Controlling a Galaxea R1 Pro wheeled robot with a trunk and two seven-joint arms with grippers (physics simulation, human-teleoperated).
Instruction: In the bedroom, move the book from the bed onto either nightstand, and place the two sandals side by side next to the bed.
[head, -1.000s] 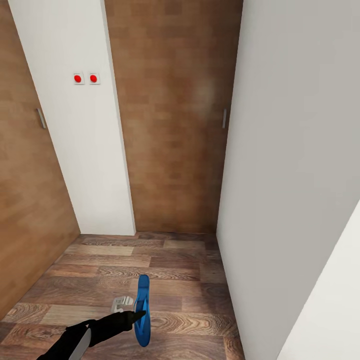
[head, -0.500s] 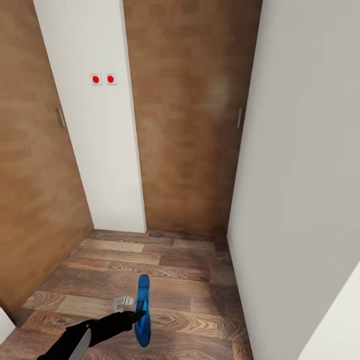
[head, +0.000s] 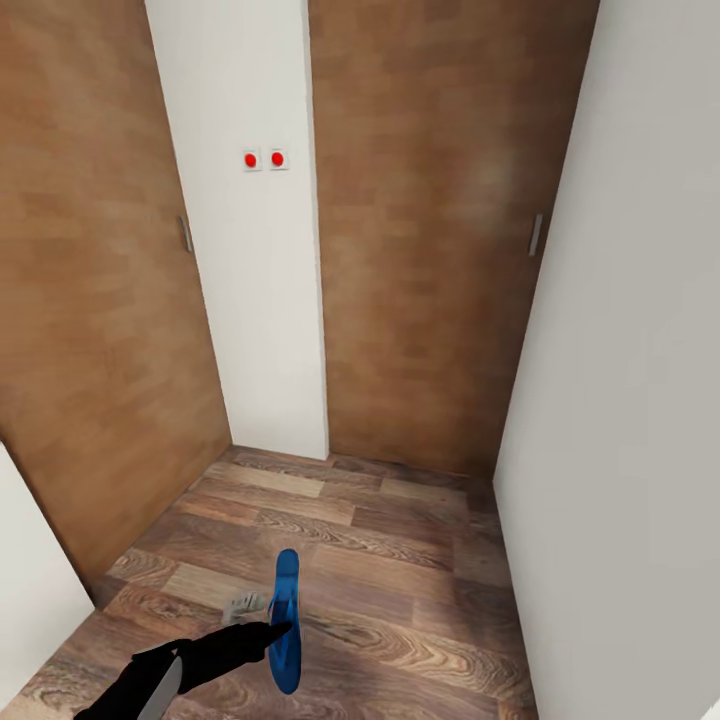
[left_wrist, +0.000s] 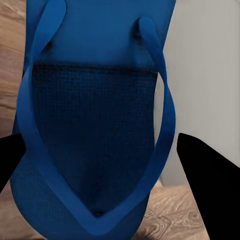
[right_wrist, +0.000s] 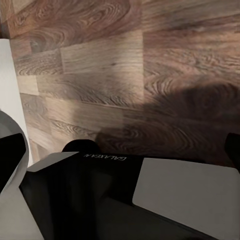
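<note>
One bright blue sandal (head: 286, 600) hangs edge-on above the wood-plank floor, low in the head view. My left gripper (head: 278, 630) is shut on it from the left. In the left wrist view the sandal (left_wrist: 95, 100) shows its sole and blue straps, with my left gripper (left_wrist: 107, 167) and its black fingertips (left_wrist: 205, 180) on either side of it. My right gripper (right_wrist: 122, 150) points down at the floor, its tips far apart with nothing between them. The book, the bed and the nightstand are out of view.
A narrow corner lies ahead. A white wall panel (head: 255, 250) with two red-dot switches (head: 263, 159) stands between tan wooden doors (head: 420, 230), (head: 90, 300). A white wall (head: 640, 350) closes the right side. A white corner (head: 30, 570) juts in at lower left.
The whole view has turned left, so the doors and switches sit further right in the picture. My left arm and the sandal keep the same place in the view.
</note>
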